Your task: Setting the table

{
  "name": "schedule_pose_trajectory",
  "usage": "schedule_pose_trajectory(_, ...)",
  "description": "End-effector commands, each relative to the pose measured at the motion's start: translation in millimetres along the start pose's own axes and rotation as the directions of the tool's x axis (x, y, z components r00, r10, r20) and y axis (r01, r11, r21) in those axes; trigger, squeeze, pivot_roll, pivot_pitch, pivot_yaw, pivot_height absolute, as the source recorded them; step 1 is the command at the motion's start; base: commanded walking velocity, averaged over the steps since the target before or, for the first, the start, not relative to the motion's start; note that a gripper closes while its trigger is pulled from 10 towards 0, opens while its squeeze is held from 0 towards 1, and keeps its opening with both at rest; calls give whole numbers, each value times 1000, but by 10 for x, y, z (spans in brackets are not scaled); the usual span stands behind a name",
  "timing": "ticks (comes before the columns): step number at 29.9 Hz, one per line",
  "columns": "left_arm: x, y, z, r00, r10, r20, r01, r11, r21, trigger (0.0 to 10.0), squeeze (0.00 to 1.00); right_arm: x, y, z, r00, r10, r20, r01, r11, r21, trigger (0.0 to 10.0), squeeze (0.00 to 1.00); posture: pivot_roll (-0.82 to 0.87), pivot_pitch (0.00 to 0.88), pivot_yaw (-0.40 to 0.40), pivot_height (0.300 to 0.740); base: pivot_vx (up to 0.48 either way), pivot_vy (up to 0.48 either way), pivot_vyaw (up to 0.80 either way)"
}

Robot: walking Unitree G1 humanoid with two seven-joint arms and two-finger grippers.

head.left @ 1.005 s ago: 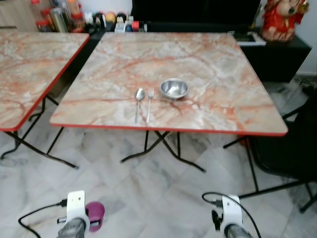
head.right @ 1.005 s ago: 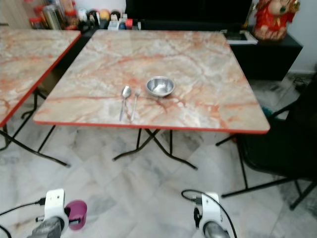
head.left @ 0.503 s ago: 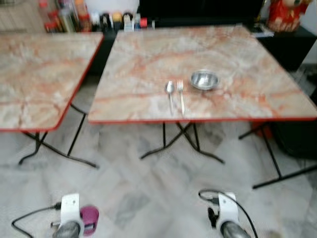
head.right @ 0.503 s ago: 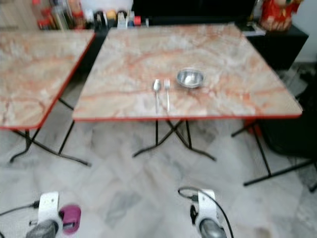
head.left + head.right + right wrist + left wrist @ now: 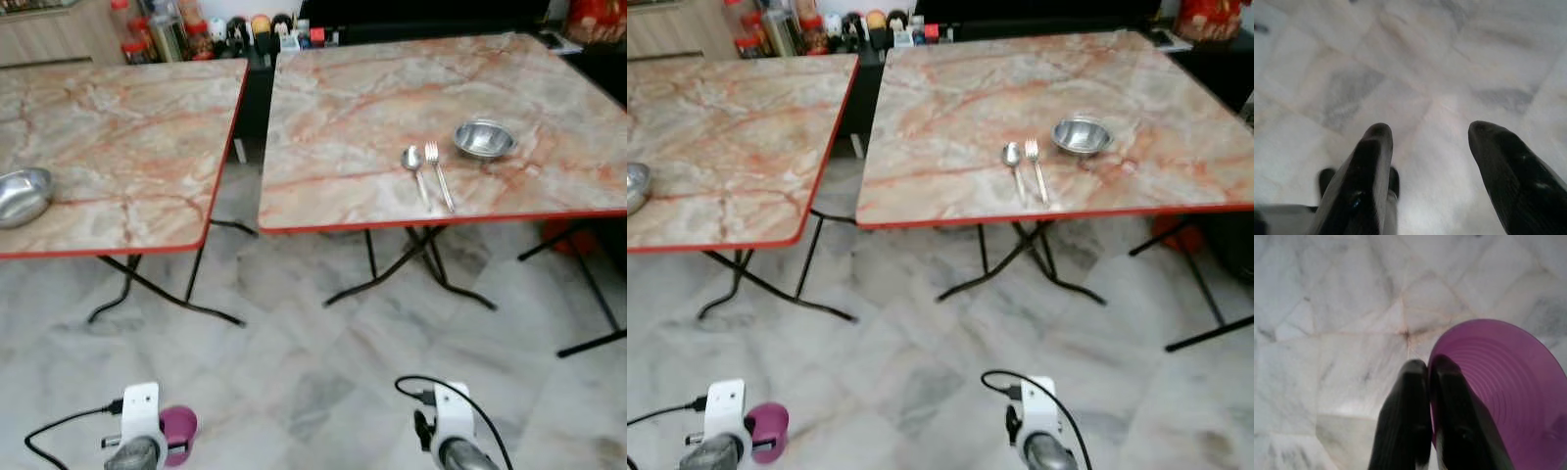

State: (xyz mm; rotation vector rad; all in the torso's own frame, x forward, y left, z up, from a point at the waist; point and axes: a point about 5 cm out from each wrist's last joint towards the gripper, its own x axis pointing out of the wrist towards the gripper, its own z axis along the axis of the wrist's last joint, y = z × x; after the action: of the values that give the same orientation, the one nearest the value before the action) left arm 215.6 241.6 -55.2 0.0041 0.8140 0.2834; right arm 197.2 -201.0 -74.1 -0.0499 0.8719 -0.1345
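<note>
My left gripper [image 5: 1427, 369] is shut on the rim of a purple cup [image 5: 1498, 391], held well above the marble floor; the purple cup [image 5: 178, 431] hangs beside my left wrist. My right gripper [image 5: 1430, 134] is open and holds nothing, also well above the floor. On the right marble table [image 5: 353, 108] lie a spoon [image 5: 414, 166] and a fork [image 5: 437, 172] side by side, with a steel bowl [image 5: 484, 138] just right of them. A second steel bowl [image 5: 22, 195] rests on the left table [image 5: 127, 127].
A narrow gap separates the two red-edged folding tables, whose crossed black legs [image 5: 402, 274] stand beneath. Bottles and jars [image 5: 176, 29] crowd a dark cabinet at the back. A black chair frame [image 5: 598, 294] stands at the far right. Open marble floor [image 5: 294, 382] lies before me.
The camera has swung to the left: the table with cutlery now sits right of centre, and the left table with its bowl has come into view. Both arms hang as before.
</note>
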Motion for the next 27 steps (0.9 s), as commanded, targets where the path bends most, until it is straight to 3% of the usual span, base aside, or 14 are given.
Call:
schedule_pose_trajectory(1, -6, 69, -30, 1000, 15, -11, -15, 1000, 12, 10000, 0, 1, 56, 7, 1000, 12, 3, -12, 1000, 6, 10000, 0, -60, 69, 42, 740, 0, 480, 0)
schedule_pose_trajectory(27, 4, 43, 33, 1000, 12, 9, -13, 999, 32, 10000, 0, -3, 73, -7, 1000, 13, 4, -13, 1000, 26, 10000, 0, -48, 57, 43, 740, 0, 480, 0)
